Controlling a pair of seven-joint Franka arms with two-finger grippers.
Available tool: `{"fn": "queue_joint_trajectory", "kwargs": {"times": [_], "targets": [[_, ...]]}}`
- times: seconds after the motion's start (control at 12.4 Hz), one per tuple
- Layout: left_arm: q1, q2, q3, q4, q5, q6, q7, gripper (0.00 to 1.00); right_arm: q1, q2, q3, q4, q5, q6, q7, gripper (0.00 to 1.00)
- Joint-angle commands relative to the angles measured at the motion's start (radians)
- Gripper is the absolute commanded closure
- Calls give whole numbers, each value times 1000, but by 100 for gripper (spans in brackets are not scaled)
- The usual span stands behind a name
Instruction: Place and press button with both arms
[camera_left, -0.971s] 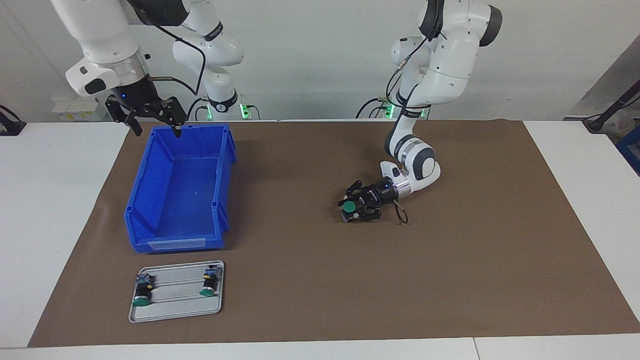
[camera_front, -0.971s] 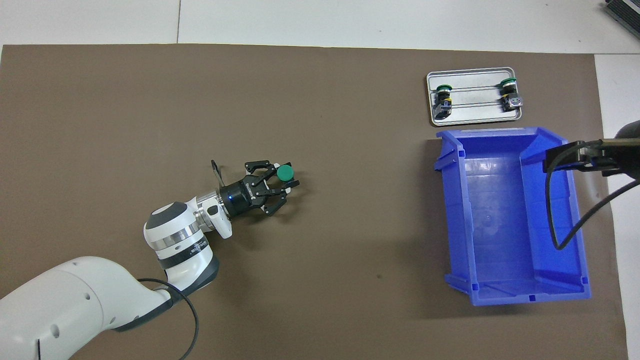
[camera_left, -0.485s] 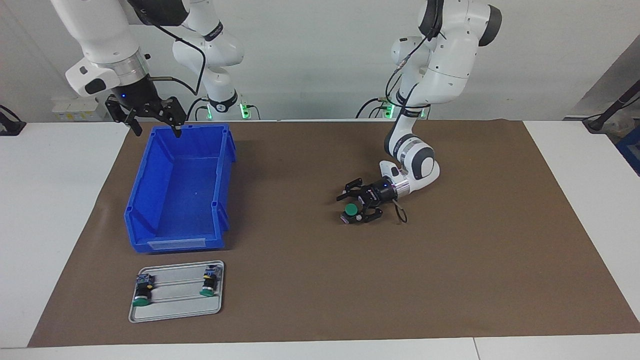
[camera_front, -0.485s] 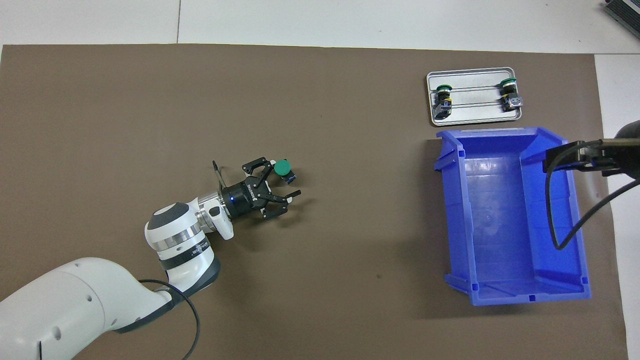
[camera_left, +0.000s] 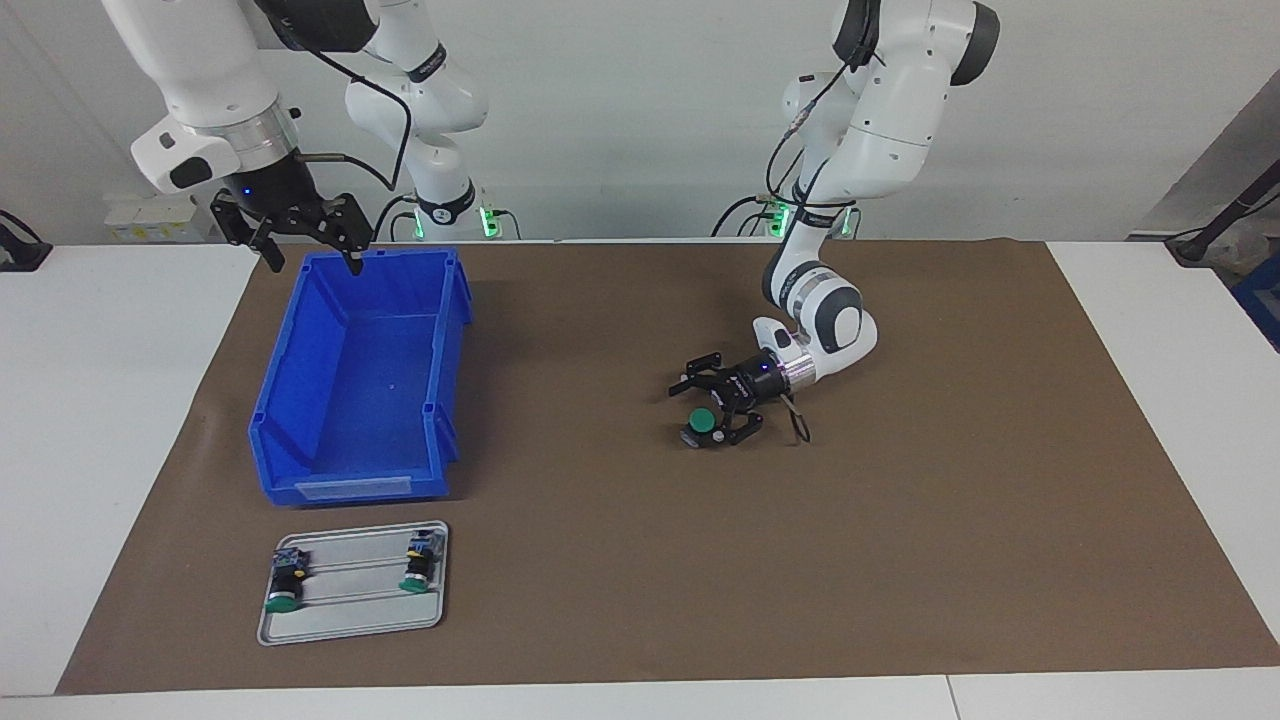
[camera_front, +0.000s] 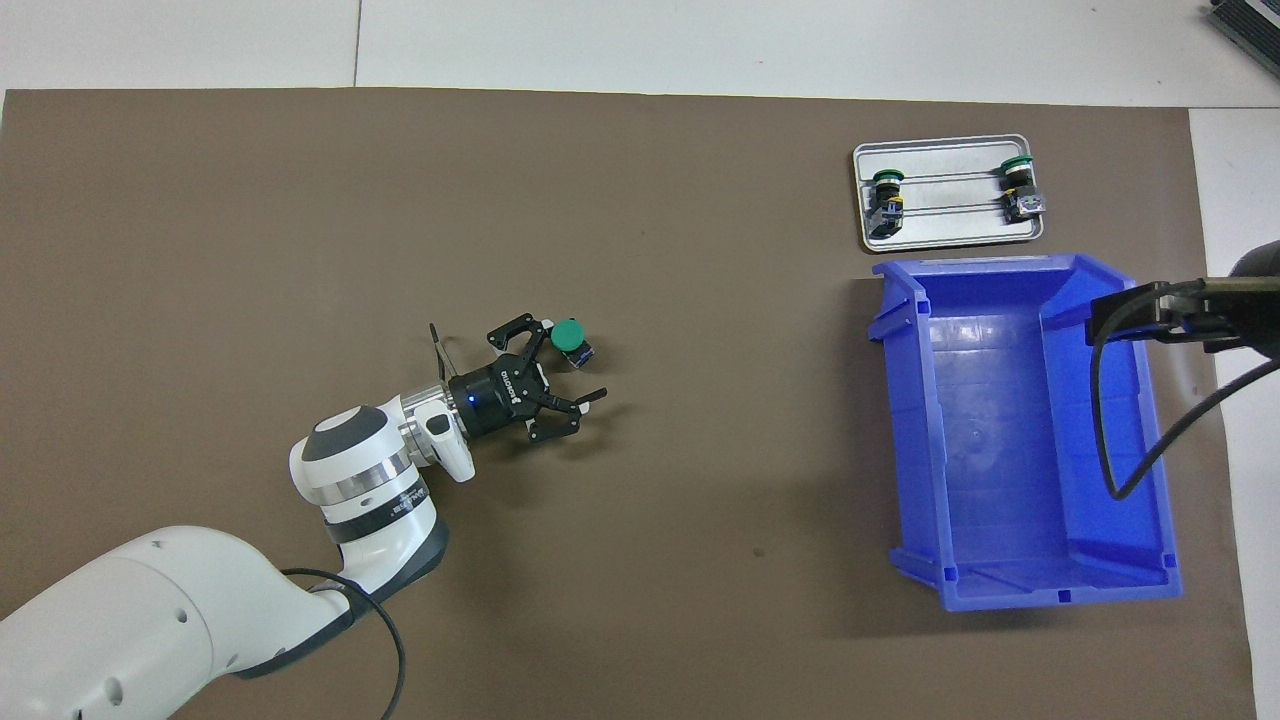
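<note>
the button (camera_left: 703, 424) stands on the brown mat (camera_left: 900, 560) at centre frame in the facing view, between the spread fingers of the left gripper (camera_left: 702, 414), which grips nothing; one finger sits just beside the cap, so a sideways drag on retreat could tip or roll it; its green cap faces up and tilts slightly, so the long axis looks near vertical; the right gripper (camera_left: 305, 250), open, waits over the blue bin (camera_left: 300, 400) at upper left.

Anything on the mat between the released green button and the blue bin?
Nothing: between the button and the blue bin only bare brown mat shows, clearest in the overhead view.
</note>
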Motion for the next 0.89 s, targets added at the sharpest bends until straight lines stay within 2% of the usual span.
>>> {"fn": "queue_joint_trajectory", "kwargs": {"times": [0.0, 0.4, 0.49, 0.81], "targets": [[-27, -4, 1, -44, -6, 50, 154, 1, -7, -24, 5, -24, 18, -1, 10, 0], [-33, -24, 1, -47, -6, 50, 152, 2, -7, -24, 5, -24, 18, -1, 10, 0], [-27, -30, 1, -47, -6, 50, 152, 5, -7, -24, 5, -23, 18, -1, 10, 0], [-30, -74, -1, -49, -6, 53, 146, 5, -7, -24, 3, -24, 18, -1, 10, 0]]}}
